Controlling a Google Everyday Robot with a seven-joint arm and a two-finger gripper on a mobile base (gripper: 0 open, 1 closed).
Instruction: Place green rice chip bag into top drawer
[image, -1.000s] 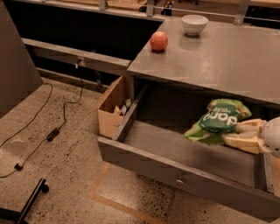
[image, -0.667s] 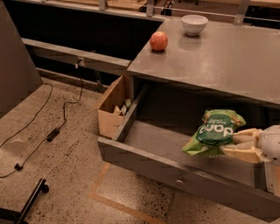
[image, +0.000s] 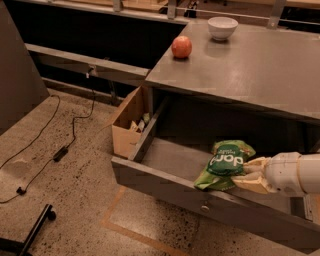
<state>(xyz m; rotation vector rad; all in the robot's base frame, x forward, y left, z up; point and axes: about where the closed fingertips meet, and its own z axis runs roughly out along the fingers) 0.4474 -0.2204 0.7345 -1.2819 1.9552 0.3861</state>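
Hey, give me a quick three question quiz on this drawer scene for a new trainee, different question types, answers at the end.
1. True or false: the top drawer stands pulled open.
2. What is the gripper, over the drawer's right side, shut on? A) cardboard box B) green rice chip bag C) floor cable
3. Fill in: on the cabinet top, the red apple sits left of a white ____.
Key: 1 true; 2 B; 3 bowl.

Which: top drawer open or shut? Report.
Open: the top drawer is pulled out, inside showing; the gripper holds the green rice chip bag over it.
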